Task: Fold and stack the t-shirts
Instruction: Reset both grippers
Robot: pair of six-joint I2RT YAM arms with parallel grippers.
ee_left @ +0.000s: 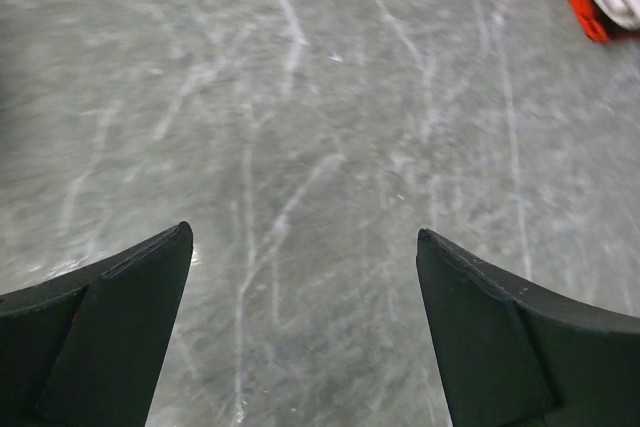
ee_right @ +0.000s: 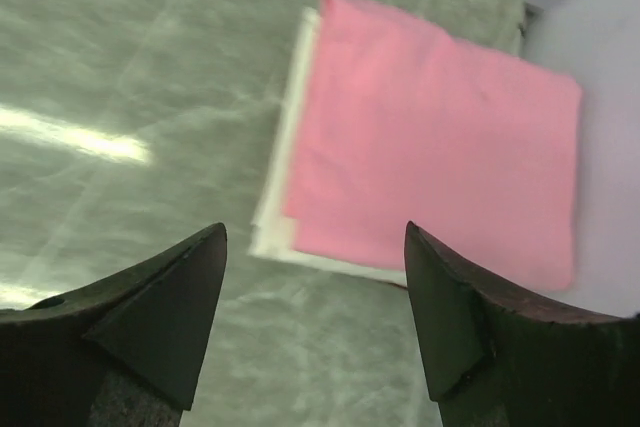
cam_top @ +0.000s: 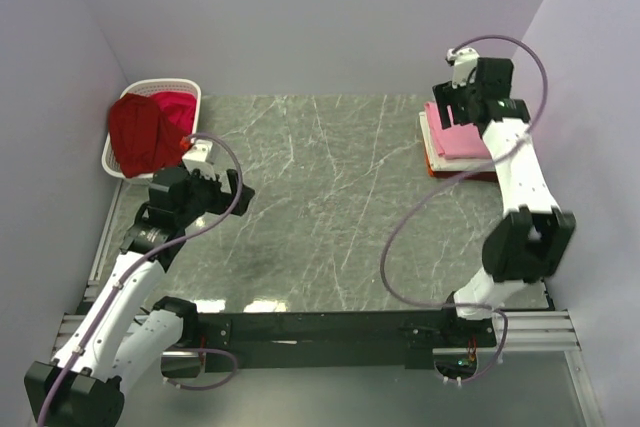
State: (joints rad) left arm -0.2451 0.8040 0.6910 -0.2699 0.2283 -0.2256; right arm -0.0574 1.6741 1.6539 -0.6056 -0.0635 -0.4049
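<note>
Top external view showed a white basket (cam_top: 170, 83) at the table's (cam_top: 330, 197) far-left corner, holding a dark red t-shirt (cam_top: 135, 132) and a crimson t-shirt (cam_top: 172, 112). The right gripper (ee_right: 315, 232), jaws parted and empty, hung over the pink shirt (ee_right: 440, 177), which lay atop the cream-white shirt (ee_right: 285, 187) and the orange-red shirt (ee_left: 590, 25). The left gripper (ee_left: 305, 237) gaped over bare marble.

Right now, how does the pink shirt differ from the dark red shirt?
The pink shirt lies folded flat on the stack at the far right; the dark red shirt is crumpled over the white basket at the far left. The pink shirt is pale, the dark red shirt deep. Both are soft cloth.
</note>
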